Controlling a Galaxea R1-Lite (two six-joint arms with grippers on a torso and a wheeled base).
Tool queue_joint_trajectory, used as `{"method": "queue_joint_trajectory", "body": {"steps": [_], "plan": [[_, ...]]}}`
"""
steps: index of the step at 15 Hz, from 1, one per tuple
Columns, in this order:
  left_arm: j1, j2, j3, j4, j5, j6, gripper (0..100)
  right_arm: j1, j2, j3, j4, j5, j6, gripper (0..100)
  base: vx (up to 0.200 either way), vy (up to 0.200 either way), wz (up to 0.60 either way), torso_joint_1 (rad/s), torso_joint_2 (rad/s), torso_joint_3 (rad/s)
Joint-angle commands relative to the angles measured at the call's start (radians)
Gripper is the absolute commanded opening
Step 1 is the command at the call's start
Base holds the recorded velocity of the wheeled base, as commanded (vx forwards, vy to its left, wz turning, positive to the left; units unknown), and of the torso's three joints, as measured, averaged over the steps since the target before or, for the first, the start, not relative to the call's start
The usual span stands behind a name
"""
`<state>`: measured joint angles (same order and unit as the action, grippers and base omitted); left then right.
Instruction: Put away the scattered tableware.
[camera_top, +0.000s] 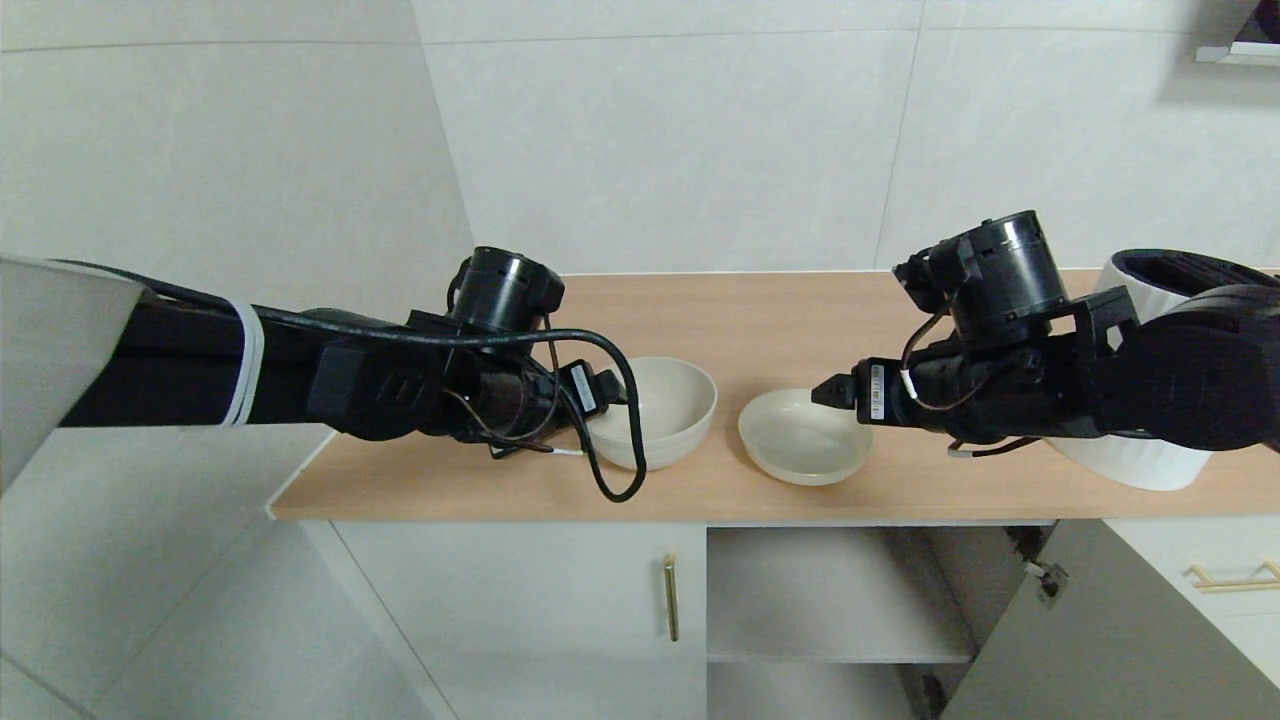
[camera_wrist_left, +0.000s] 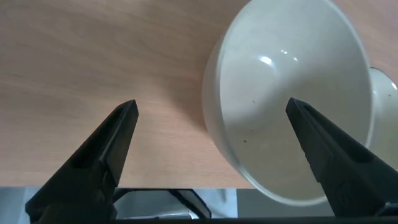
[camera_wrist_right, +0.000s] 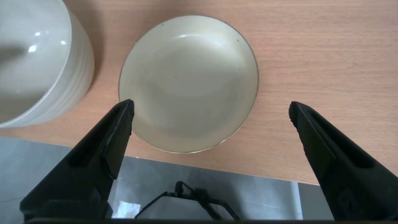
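Where the white cabinet (camera_top: 560, 600) stands open below, a shelf (camera_top: 830, 645) shows beneath the light wooden countertop (camera_top: 760, 310). Near the counter's front edge, a deep cream ceramic bowl (camera_top: 665, 405) and a shallow cream ceramic bowl (camera_top: 805, 435) sit just beside each other. The left gripper (camera_wrist_left: 211, 106) hangs over the deep one's rim and the right gripper (camera_wrist_right: 211, 107) over the shallow one, both with fingers spread wide. A white ribbed container (camera_top: 1150, 465) stands to the right, with a tiled wall (camera_top: 700, 130) behind.
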<state>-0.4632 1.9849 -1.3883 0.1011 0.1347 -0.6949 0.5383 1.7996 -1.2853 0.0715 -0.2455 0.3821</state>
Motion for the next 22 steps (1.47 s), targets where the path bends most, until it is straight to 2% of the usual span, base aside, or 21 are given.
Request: {"method": "queue_joint_trajectory", "body": {"steps": [1,2,12,14,17,22], "plan": [[0.000,0.011,-0.001,0.000,0.000,0.000,100,0.000,0.000,0.000,-0.001,0.000,0.000,100,0.000,0.000,0.00,0.000,0.00,0.000],[-0.002,0.014,-0.001,0.000,-0.001,0.003,0,0.000,0.000,0.000,0.001,0.000,0.000,100,0.000,0.000,0.00,0.000,0.00,0.000],[-0.003,-0.015,0.005,0.003,-0.001,0.002,0,0.000,0.020,-0.011,0.001,-0.001,0.006,100,0.000,0.000,0.00,0.000,0.00,0.000],[-0.003,-0.038,0.009,0.005,-0.001,0.002,0,-0.001,0.055,-0.014,-0.002,-0.026,0.006,100,0.000,0.000,0.00,0.000,0.00,0.000],[-0.003,-0.084,0.040,0.005,-0.010,0.012,0,-0.004,0.144,-0.039,-0.015,-0.129,0.006,100,0.000,0.000,0.00,0.000,0.00,0.000],[-0.005,-0.089,0.043,0.005,-0.010,0.012,0,-0.037,0.208,-0.054,-0.027,-0.144,0.000,100,0.000,0.000,0.00,0.000,0.00,0.000]]}}
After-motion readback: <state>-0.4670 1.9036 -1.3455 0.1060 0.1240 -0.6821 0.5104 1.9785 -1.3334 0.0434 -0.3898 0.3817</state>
